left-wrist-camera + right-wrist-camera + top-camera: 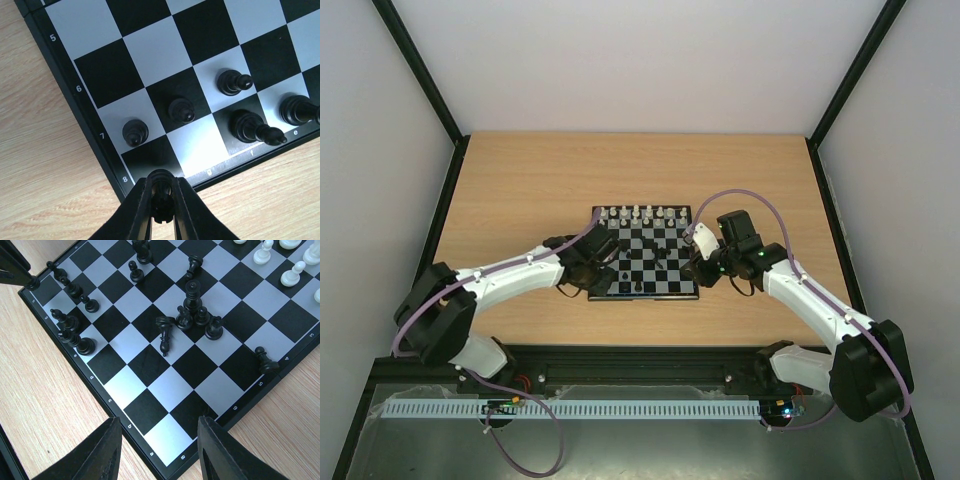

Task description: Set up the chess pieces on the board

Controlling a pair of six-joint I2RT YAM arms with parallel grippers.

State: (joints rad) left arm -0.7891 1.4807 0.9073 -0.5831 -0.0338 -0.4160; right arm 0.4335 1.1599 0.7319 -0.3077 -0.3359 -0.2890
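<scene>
The left gripper (161, 190) has its jaws pressed onto a small black piece (160, 202), right at the rim of the board (155, 50) beside the corner square marked 8. It may be touching the rim, but the fingers hide its base. Just ahead of those jaws stand two black pawns (135, 132), with taller black men (250, 127) off to their right. The right gripper (159, 424) hangs with its jaws spread wide, holding nothing, over the board's near edge. A loose cluster of black pieces (192, 315) lies well ahead of it, one of them toppled (165, 337), and the white pieces (292, 275) are farther off to its right.
</scene>
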